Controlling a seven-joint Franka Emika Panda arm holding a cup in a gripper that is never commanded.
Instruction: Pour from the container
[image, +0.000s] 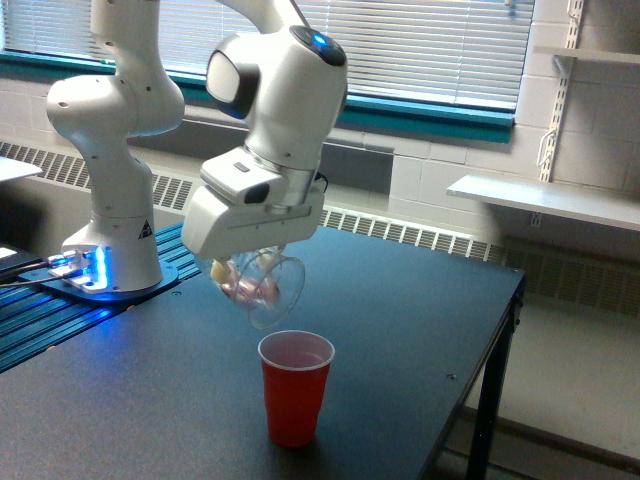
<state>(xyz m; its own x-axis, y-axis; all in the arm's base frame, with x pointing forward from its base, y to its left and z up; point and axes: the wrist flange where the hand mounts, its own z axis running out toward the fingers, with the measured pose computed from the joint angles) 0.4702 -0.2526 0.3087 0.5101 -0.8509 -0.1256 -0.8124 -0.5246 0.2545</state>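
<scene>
Container (265, 289), clear and tipped mouth-down just above the red cup (295, 387) on the table (420, 310), sits clamped in your gripper (250, 275), so pouring looks underway, though whether anything pinkish inside remains to empty is hard to tell.

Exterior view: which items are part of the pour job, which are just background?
In the job:
- clear container, tilted, held in the gripper
- red cup, upright below it on the black table

Background:
- wall shelf
- window blinds
- baseboard heater
</scene>
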